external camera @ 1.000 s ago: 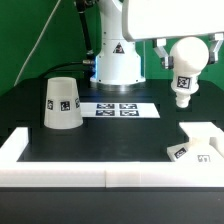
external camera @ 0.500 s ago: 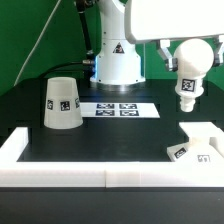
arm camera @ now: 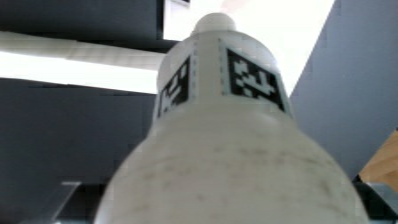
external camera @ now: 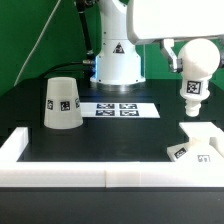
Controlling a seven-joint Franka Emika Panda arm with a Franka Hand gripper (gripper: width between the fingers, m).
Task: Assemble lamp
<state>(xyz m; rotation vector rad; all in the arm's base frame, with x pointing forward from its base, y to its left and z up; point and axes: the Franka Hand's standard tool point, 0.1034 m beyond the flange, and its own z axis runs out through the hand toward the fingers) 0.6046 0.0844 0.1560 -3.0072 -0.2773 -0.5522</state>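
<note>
The white bulb hangs in the air at the exterior view's right, round head up and tagged stem pointing down. My gripper is shut on its round head, directly above the flat square base at the front right. The stem tip is a little above the base. The truncated-cone shade stands on the table at the exterior view's left. In the wrist view the bulb fills the middle of the frame and the fingertips show at both lower sides.
The marker board lies in the middle of the black table. The white robot pedestal stands behind it. A white raised border runs along the table's front and left sides.
The bulb in my gripper has moved toward the exterior view's right, now more squarely above the base. The shade and base have not moved.
</note>
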